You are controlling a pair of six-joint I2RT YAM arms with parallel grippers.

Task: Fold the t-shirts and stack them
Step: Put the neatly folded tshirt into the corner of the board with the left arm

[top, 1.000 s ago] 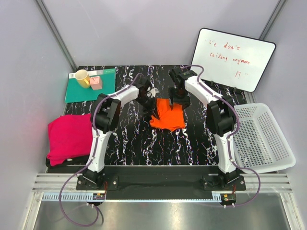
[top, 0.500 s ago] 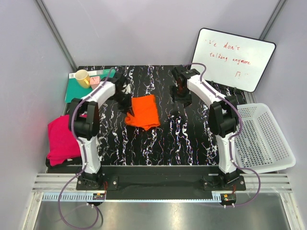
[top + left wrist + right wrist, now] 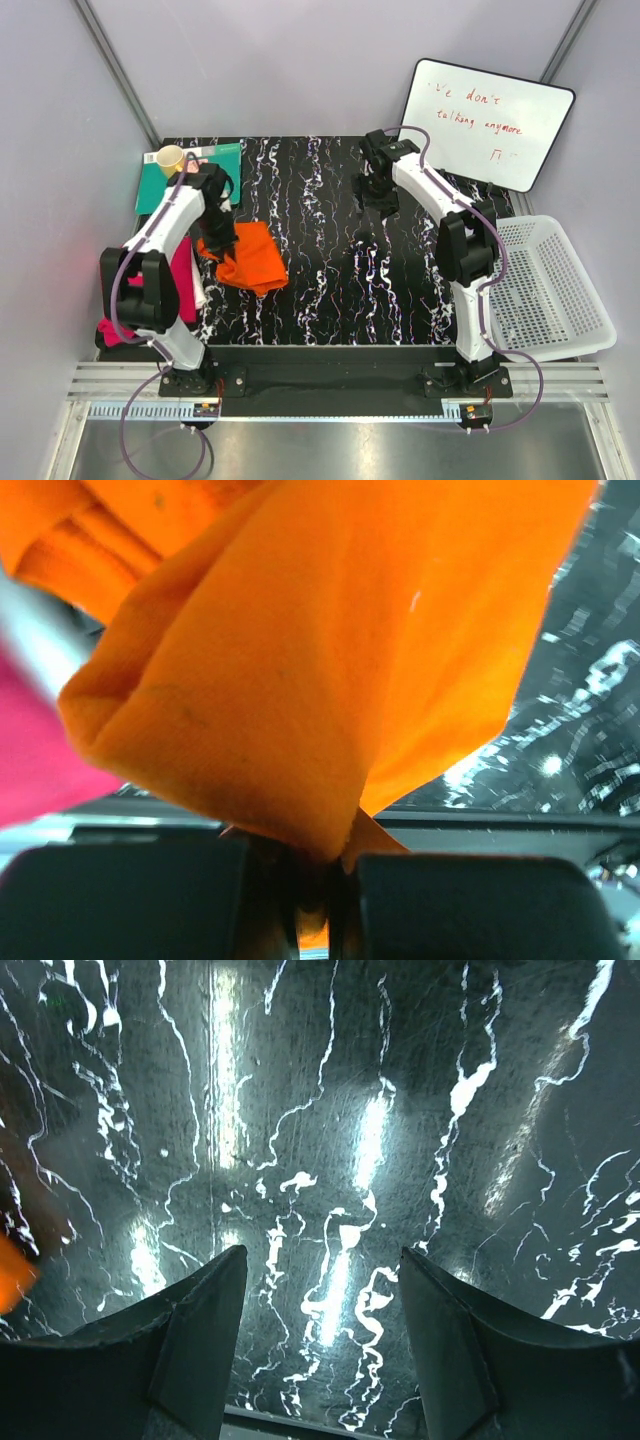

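Observation:
The folded orange t-shirt (image 3: 252,258) hangs from my left gripper (image 3: 216,243), which is shut on its edge at the left of the table. In the left wrist view the orange cloth (image 3: 320,650) fills the frame, pinched between the jaws of the left gripper (image 3: 318,865). The magenta-pink t-shirt (image 3: 185,270) lies at the table's left edge, mostly hidden behind my left arm; a strip of it shows in the left wrist view (image 3: 35,770). My right gripper (image 3: 376,192) hovers open and empty over the back middle of the table; its fingers (image 3: 195,1330) frame bare marble.
A teal-green mat (image 3: 212,155) with a yellow mug (image 3: 170,160) is at the back left. A white perforated basket (image 3: 545,290) stands at the right edge. A whiteboard (image 3: 485,122) leans at the back right.
My left gripper has carried the orange t-shirt leftward from the table's middle toward the pink t-shirt. My right gripper stays at the back middle.

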